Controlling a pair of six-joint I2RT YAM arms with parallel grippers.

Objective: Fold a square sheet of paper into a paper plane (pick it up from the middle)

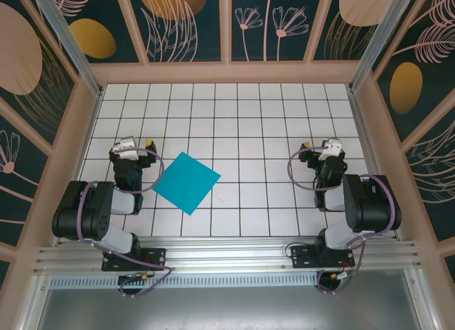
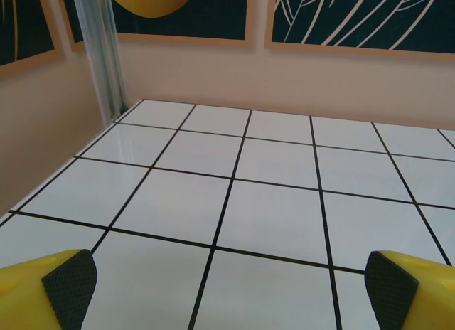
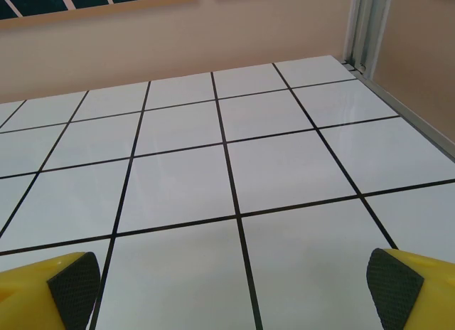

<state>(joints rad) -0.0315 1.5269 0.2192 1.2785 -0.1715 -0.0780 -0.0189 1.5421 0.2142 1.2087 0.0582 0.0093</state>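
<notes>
Square sheet of paper [image 1: 186, 182]: teal-blue, unfolded, flat on the white grid-tiled table [image 1: 284, 116], turned cornerwise like a diamond, left of centre and toward the near edge. Left corner just beside the left arm [image 1: 92, 213], no contact visible. Left gripper [image 1: 137, 143] just beyond the sheet's upper left edge, near it but apart, holding nothing. From the left wrist, left gripper [image 2: 231, 291] spread wide, black ribbed pads [image 2: 70, 287] on yellow fingers at the two bottom corners, bare tiles between them, a metal post [image 2: 106, 52] at the far left corner. Right gripper [image 1: 320, 146] well apart from the sheet, on the right side of the table at about the same depth. From the right wrist, right gripper [image 3: 231, 291] likewise spread wide and empty, pads [image 3: 392, 287] over bare tiles. Around the table, beige-framed walls [image 1: 192, 17] with dark leaf-patterned panels; aluminium rail [image 1: 227, 257] along the near edge under both arm bases
</notes>
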